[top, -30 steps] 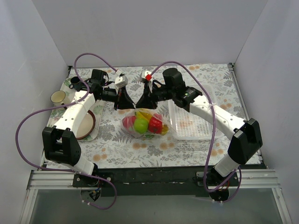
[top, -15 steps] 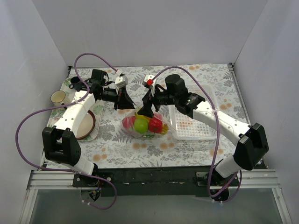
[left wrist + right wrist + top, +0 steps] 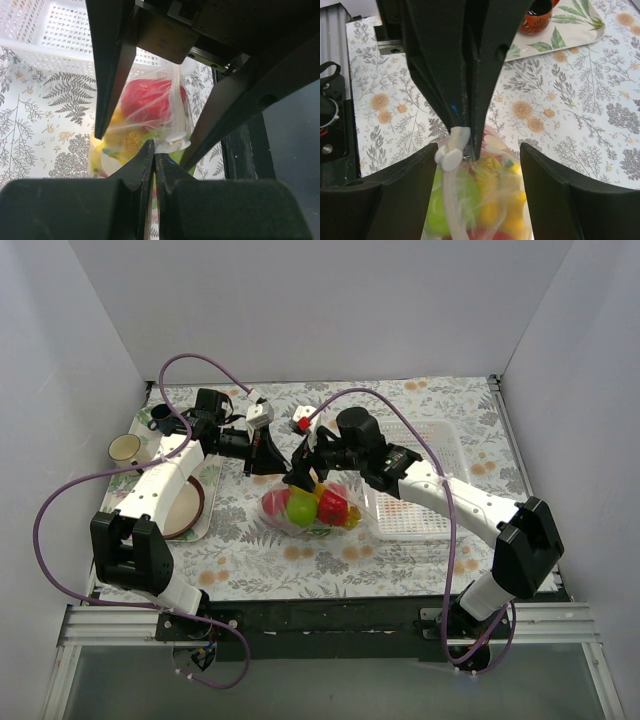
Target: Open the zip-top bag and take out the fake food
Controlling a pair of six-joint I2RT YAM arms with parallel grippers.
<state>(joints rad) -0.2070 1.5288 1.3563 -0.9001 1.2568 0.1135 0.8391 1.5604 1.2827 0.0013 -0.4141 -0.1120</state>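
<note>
Left gripper (image 3: 155,159): its fingers are pressed together on the gathered top edge of the zip-top bag (image 3: 312,502), pinching the plastic just beside a white tab (image 3: 176,141). It has not shifted over the last second.
Right gripper (image 3: 479,159): a second ago its jaws were nearly together and it sat a little off to the side of the left pinch. Now the jaws stand spread wide, and it has swung across to meet the left gripper.
Right fingers (image 3: 402,175): one sits on each side of the left gripper's closed tips, with the bag's top between them. Neither visibly touches the plastic.
Bag position: it is directly below both sets of fingertips, with its top drawn up into the left pinch and its body slumped on the table (image 3: 240,540).
Fake food (image 3: 318,508): all of it is inside the bag, beneath the fingertips. A green apple (image 3: 301,508) lies near the middle, a red pepper (image 3: 333,506) is beside it, and yellow pieces show behind.
White basket (image 3: 412,515): it lies out to the right gripper's far side, under its forearm.
Meaning: the right gripper appears to have let go and moved in for a fresh hold close to the left pinch. The likely aim is the opposite lip, so the two grippers can pull the mouth apart. The bag looks unopened and nothing is out yet.
Risk: the right jaws could close on both plastic layers, or on the left fingertips, instead of a single lip.
</note>
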